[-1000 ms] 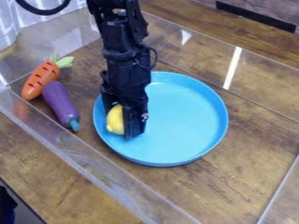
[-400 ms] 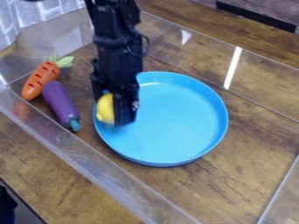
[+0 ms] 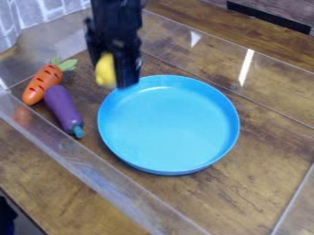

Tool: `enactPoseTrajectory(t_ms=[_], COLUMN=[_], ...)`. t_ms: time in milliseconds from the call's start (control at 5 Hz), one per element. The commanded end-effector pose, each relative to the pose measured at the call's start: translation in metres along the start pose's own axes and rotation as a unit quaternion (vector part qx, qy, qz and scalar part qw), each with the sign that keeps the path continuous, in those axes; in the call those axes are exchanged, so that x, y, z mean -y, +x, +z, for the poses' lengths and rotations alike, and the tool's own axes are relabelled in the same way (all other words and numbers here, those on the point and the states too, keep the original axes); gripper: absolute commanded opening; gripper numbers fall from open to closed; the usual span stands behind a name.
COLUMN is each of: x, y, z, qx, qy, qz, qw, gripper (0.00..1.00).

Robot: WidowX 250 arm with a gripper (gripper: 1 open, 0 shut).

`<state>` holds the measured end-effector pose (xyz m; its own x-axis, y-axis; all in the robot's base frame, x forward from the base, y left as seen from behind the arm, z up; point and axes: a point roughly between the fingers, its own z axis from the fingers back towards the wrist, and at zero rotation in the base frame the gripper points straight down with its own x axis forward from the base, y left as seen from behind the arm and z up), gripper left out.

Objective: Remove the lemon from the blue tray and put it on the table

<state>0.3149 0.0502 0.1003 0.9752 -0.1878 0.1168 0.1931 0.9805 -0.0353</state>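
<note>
We see the black hand (image 3: pixel 108 73) pinching the toy lemon (image 3: pixel 106 68), and both look a little blurred, so we think they are in motion. The lemon is in the air, near the upper left edge of the round blue tray (image 3: pixel 170 125), and it seems to us outside of the rim, but its exact height we cannot tell. On the wooden surface (image 3: pixel 230 204), at the left of the picture, lie the toy carrot (image 3: pixel 44 81) and, just beside it, the toy eggplant (image 3: pixel 64 110). In our judgement the lifting out is made, and only the putting down remains. What can go wrong? The lemon looks smooth and round, so if the grip is not centred, it may slip out during the swing. If the hand opens too high, the lemon can bounce and roll, perhaps against the carrot or back to the tray. If it goes down too close to the rim, the lemon or a finger may catch the edge and push the tray. We would choose a free-standing spot away from both vegetables, and release only when the lemon touches the wood.
</note>
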Motion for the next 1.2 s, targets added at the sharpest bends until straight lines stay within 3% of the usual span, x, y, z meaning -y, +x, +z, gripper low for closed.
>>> enactPoseTrajectory(t_ms=[0, 400, 1000], x=[-0.017, -0.010, -0.017], y=[0.015, 0.017, 0.023], z=[0.043, 0.027, -0.007], qx=[0.049, 0.047, 0.038], qy=[0.036, 0.036, 0.042], qz=[0.024, 0.002, -0.021], qw=[0.9978, 0.9983, 0.9982], gripper=[0.00, 0.00, 0.00])
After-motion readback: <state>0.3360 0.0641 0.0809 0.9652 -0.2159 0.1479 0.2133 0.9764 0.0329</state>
